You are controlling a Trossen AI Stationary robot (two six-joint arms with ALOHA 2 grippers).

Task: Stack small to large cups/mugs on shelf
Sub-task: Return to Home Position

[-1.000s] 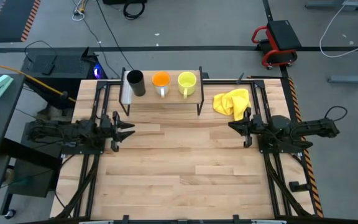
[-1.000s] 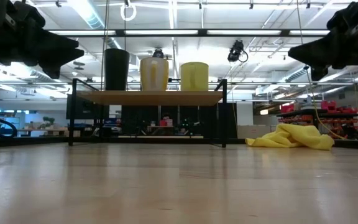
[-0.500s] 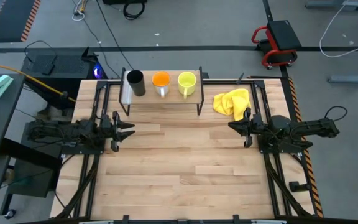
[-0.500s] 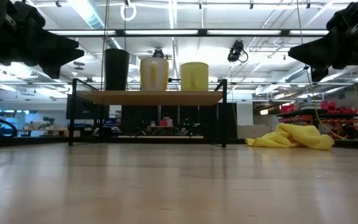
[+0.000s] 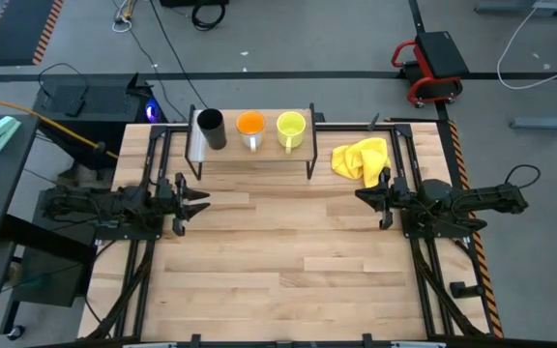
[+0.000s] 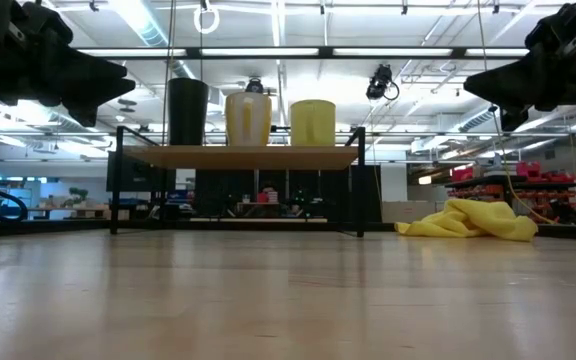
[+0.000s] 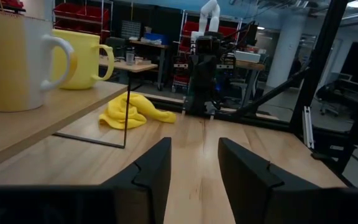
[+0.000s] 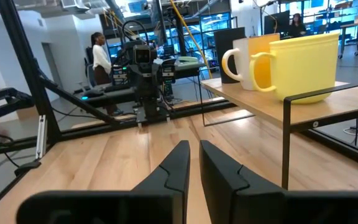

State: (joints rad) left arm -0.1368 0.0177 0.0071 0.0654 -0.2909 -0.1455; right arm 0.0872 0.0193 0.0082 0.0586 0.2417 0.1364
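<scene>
Tool status: the left tool (image 5: pixel 197 201) hangs over the left side of the surface (image 5: pixel 288 261), just in front of the shelf's left end, with its fingers parted by a clear gap and nothing between them. The right tool (image 5: pixel 364 197) hangs over the right side, facing the left one across the surface, with its fingers barely parted to a narrow slit and nothing held. Both tools are clear of the shelf (image 5: pixel 259 153), which stands at the far edge of the surface. On its top, upright in a row and side by side rather than nested, stand the black cup (image 5: pixel 211 127) at the left end, the orange-inside mug (image 5: pixel 250 126) in the middle and the yellow-green mug (image 5: pixel 291 127) at the right end. Stacking is not yet done; the cups are still to be nested. The principal hazard is contact with the shelf. A sideways or forward swing of the left arm can strike the near left leg; the shelf looks light on its thin legs, so a knock may shift it or rock the cups. The black cup is the tallest and stands close to the left end, so it is judged the most likely to topple. A secondary hazard is the yellow cloth (image 5: pixel 361 159), which lies just beyond the right tool; a forward move may snag and drag it.
</scene>
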